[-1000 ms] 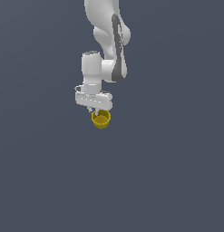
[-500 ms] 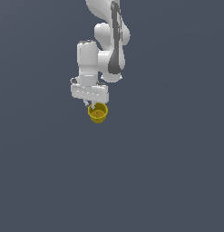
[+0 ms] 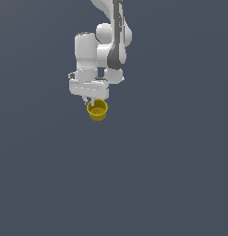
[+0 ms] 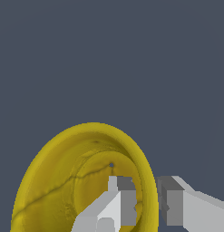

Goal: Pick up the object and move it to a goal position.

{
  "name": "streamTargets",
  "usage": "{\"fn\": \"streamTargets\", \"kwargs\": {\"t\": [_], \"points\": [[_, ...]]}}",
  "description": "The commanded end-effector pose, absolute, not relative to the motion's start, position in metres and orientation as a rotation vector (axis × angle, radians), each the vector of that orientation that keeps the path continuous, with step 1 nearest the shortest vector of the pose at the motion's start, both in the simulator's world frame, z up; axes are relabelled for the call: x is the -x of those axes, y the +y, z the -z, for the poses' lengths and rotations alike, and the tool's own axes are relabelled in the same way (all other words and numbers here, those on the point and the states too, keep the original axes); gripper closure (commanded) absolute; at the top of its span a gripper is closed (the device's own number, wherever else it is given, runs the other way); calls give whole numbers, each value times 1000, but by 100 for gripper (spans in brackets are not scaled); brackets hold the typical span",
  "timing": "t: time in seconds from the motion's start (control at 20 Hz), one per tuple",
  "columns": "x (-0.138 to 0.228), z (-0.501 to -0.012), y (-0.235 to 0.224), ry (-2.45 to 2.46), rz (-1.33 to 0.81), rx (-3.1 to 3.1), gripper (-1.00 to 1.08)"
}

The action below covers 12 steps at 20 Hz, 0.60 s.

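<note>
Plain dark grey-blue ground [image 3: 171, 175] seen across whole exterior view. White jointed robot arm with dark grey strip [image 3: 108, 50] shown reaching down from upper edge. White two-fingered gripper [image 3: 93, 102] pointed downward, jaws narrowly parted and closed on cup wall. Small glossy yellow tapered cup with round rim [image 3: 97, 110] held directly under gripper, rim upward. In wrist view, one finger [image 4: 119, 201] seen inside yellow cup [image 4: 63, 181], other finger [image 4: 174, 201] outside rim; wall pinched between.
</note>
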<state>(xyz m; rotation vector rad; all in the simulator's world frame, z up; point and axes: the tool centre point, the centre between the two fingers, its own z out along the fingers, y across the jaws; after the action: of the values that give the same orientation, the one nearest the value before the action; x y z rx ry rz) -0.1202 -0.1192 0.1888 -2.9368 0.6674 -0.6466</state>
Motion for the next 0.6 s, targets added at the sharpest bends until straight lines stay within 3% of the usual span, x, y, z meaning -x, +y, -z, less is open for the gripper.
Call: {"fn": "streamTargets", "kwargs": {"t": [0.0,0.55], "points": [[122,-198,-122,666,651,2935,108],[136,-250,-139,664,654,2928,108]]}}
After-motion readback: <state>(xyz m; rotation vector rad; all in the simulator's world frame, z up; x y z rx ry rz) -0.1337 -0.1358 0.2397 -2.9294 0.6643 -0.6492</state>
